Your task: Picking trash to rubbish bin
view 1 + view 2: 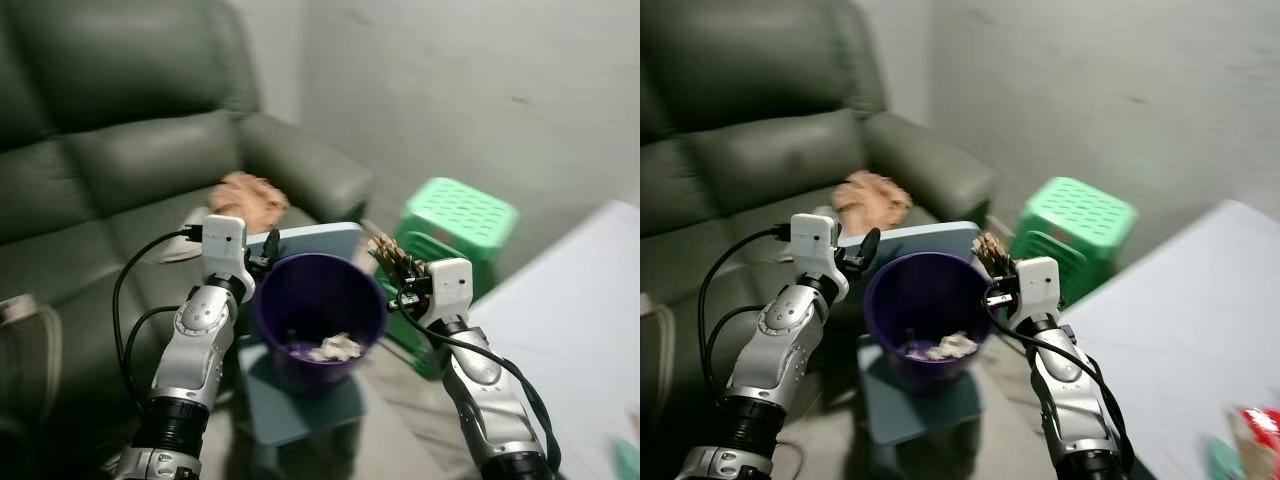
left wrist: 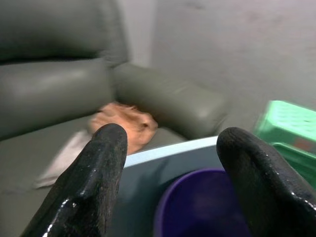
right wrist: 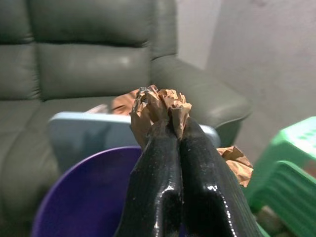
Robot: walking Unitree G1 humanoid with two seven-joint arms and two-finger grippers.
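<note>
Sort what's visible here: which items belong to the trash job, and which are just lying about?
Job:
- purple bin, white scraps inside
- crumpled brown paper, pinched in the right gripper at the bin's rim
- left gripper, open beside the bin

Lying about:
- sofa
- orange cloth on the sofa
- green stools
- white table

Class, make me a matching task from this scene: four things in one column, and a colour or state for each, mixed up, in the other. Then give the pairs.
Things:
1. bin
2. stool
3. left gripper
4. right gripper

Colour or state:
A. shut on brown paper
B. green
C. purple
D. open, at the bin's rim

Pairs: 1-C, 2-B, 3-D, 4-A
</note>
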